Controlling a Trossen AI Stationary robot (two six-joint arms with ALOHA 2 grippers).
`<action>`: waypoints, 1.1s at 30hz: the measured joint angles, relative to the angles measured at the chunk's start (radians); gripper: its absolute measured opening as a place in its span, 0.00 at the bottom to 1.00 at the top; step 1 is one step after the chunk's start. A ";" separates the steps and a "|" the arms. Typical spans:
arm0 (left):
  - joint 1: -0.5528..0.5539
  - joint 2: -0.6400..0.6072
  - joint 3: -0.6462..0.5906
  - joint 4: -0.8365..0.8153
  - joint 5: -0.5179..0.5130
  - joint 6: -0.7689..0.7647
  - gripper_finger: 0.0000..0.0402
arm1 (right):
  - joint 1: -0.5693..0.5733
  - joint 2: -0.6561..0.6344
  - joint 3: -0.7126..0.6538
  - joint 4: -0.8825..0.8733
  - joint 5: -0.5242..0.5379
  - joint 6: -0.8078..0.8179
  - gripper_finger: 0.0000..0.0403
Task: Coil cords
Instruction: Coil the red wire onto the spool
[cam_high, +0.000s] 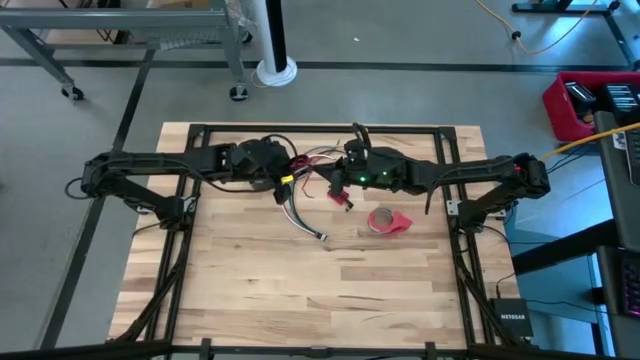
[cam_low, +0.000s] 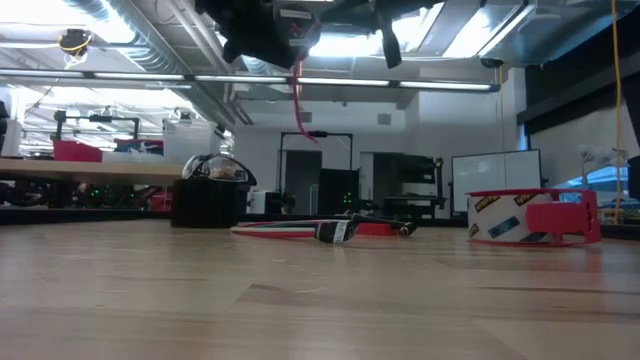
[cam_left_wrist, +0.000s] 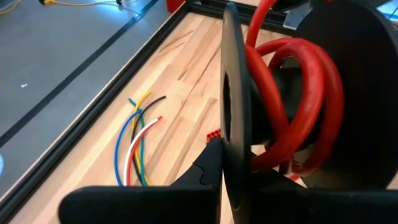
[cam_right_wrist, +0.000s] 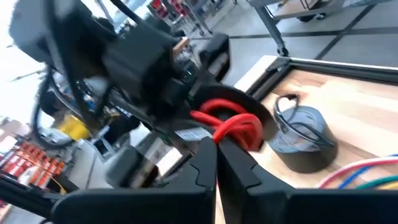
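A black reel (cam_left_wrist: 360, 93) with a thick red cord (cam_left_wrist: 292, 93) wound on its hub hangs above the far middle of the table, with my left gripper (cam_high: 272, 168) shut on it. My right gripper (cam_high: 335, 172) meets it from the right, shut on the red cord (cam_right_wrist: 231, 127). A loose end of red cord (cam_low: 298, 105) hangs below the grippers. A bundle of thin coloured wires (cam_high: 305, 215) lies on the table beneath, its plug end (cam_low: 335, 231) toward the near side. A small grey coil with a black loop (cam_right_wrist: 301, 137) stands on the wood. My left gripper pinches the reel's thin flange (cam_left_wrist: 231, 124) at its rim between the two fingers (cam_left_wrist: 208, 165). The reel is lifted clear of the table, with the flange standing on edge. My right gripper pinches a loop of the red cord (cam_right_wrist: 239, 134) at the reel between its fingertips, coming nearly level from the table's right. The cord there is lifted clear.
A red tape roll (cam_high: 385, 220) lies right of centre, and a small red block (cam_high: 345, 200) sits under the right gripper. A black frame (cam_high: 190, 170) borders the wooden top. The near half of the table (cam_high: 300, 300) is bare wood.
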 joint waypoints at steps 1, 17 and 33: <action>0.000 0.003 0.000 -0.003 0.000 0.000 0.00 | 0.000 0.000 0.000 0.008 0.000 0.001 0.01; -0.001 0.096 0.000 0.150 0.013 0.009 0.00 | 0.002 0.000 0.000 0.064 -0.020 0.007 0.01; -0.001 0.126 -0.002 0.301 0.013 0.033 0.00 | 0.003 0.000 0.001 0.045 -0.030 0.028 0.01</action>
